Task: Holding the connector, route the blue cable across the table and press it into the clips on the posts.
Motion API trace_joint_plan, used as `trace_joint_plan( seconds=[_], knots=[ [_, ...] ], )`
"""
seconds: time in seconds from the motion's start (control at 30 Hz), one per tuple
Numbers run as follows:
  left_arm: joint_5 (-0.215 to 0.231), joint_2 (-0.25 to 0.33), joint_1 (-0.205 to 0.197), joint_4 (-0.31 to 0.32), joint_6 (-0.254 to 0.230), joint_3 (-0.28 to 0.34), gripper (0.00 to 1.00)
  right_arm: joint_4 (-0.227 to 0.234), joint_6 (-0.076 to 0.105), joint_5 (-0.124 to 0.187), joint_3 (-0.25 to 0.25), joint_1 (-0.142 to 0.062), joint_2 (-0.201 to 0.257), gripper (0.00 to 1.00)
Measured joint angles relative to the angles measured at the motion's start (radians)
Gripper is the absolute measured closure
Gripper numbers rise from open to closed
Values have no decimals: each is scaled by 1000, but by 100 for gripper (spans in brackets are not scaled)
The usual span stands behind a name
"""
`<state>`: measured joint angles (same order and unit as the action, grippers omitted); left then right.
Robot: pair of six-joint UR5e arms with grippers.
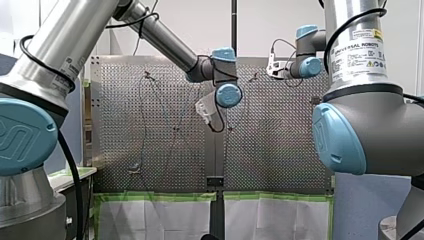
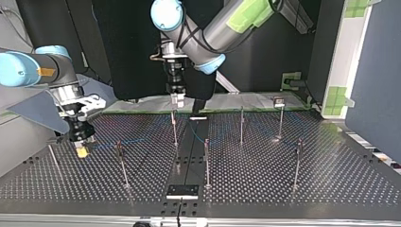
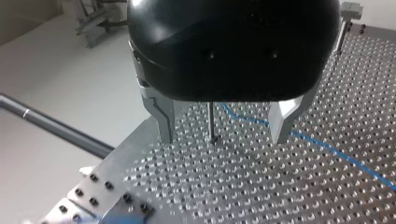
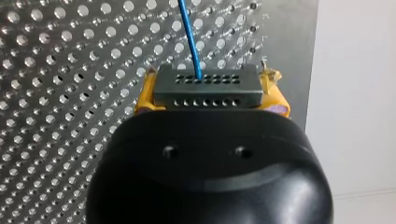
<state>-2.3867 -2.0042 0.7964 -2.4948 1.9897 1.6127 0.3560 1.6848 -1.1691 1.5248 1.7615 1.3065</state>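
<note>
One perforated desk [image 3: 233,186], two postures: the right end effector [image 4: 210,96], yellow pads clamped on the dark connector [image 4: 205,83], hangs near the desk's edge with the blue cable [image 4: 190,37] running from the connector, while, well apart from the connector, the left end effector [image 3: 223,138] hangs with fingers spread around a thin post [image 3: 211,121].

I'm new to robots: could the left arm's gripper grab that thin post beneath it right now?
Probably yes: the left gripper is open, the post stands between its fingers, and nothing blocks it.
</note>
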Motion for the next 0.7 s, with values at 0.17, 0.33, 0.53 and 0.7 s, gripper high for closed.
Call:
trace_joint_plan(
  seconds=[0.17, 0.33, 0.53, 0.7],
  knots=[
    [28, 0, -17, 44, 36, 44, 0, 0, 0, 0, 0, 0, 0, 100],
    [71, 0, -32, 89, 52, 89, 0, -1, 0, 0, 0, 0, 0, 100],
    [91, 2, -61, 142, 28, 141, 0, -1, 1, 0, 1, 0, 0, 100],
    [89, 3, -85, 188, -16, 188, 0, -1, 2, 0, 1, 0, 0, 100]
  ],
)
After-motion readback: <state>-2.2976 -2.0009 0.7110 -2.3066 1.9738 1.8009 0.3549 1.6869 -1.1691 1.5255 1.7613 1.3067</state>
